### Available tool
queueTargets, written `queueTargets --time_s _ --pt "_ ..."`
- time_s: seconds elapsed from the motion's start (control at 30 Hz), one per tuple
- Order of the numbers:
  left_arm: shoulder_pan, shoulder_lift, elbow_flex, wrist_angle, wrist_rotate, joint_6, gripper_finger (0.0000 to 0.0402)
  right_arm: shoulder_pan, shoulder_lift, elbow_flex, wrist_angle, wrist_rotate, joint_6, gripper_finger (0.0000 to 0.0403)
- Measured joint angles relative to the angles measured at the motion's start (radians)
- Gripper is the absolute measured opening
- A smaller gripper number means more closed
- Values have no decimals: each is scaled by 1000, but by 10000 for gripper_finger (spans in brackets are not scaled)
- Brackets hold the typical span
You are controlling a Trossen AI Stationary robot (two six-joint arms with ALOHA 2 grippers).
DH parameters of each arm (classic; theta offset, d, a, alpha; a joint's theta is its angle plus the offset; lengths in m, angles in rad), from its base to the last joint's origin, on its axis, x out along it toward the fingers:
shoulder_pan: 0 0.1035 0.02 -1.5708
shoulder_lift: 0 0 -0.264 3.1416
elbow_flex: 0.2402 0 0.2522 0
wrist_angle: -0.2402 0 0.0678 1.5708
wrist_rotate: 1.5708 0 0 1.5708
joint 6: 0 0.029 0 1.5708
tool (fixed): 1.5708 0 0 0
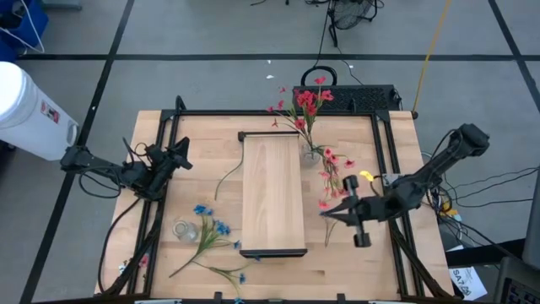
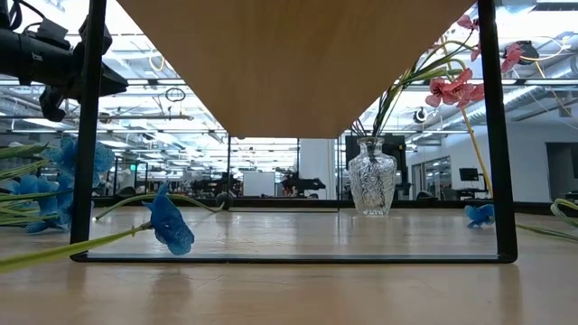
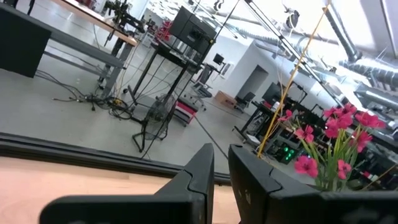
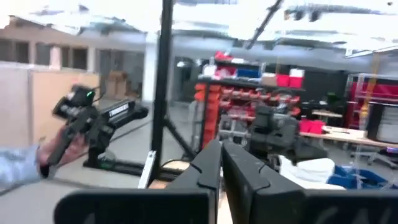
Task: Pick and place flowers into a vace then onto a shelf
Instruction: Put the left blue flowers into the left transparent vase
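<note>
The shelf (image 1: pixel 272 194), a pale wood plank on dark legs, stands mid-table. A clear glass vase (image 1: pixel 310 154) stands on the table by the shelf's far right corner and holds red-pink flowers (image 1: pixel 308 103); the low view shows this vase (image 2: pixel 371 181) too. More red-pink sprays (image 1: pixel 335 169) lie on the table right of the shelf. Blue flowers (image 1: pixel 211 232) lie near the front left beside a small glass jar (image 1: pixel 185 228). My right gripper (image 1: pixel 326 214) is shut, with nothing between its fingers (image 4: pixel 214 165), and hangs over the red sprays. My left gripper (image 1: pixel 183 157) is slightly open at the table's left.
A lone green stem (image 1: pixel 228 173) lies left of the shelf. A black frame (image 1: pixel 278 113) rims the table, with a black box (image 1: pixel 371 97) at the far right corner. Beyond the table, a person's hand (image 4: pixel 62 149) holds a dark device.
</note>
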State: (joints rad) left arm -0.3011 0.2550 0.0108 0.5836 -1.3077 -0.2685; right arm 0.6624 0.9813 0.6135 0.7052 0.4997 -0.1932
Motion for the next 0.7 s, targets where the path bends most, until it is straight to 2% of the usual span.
queueTargets --time_s 0.2,0.53,0.7 --pt "5 0 0 -5 0 15 51 59 -120 -155 104 79 -87 2" --pt "15 0 0 -10 -8 153 51 127 -275 -443 507 79 -215 2" --pt "15 0 0 -11 121 209 51 132 -304 -555 640 81 -224 2"
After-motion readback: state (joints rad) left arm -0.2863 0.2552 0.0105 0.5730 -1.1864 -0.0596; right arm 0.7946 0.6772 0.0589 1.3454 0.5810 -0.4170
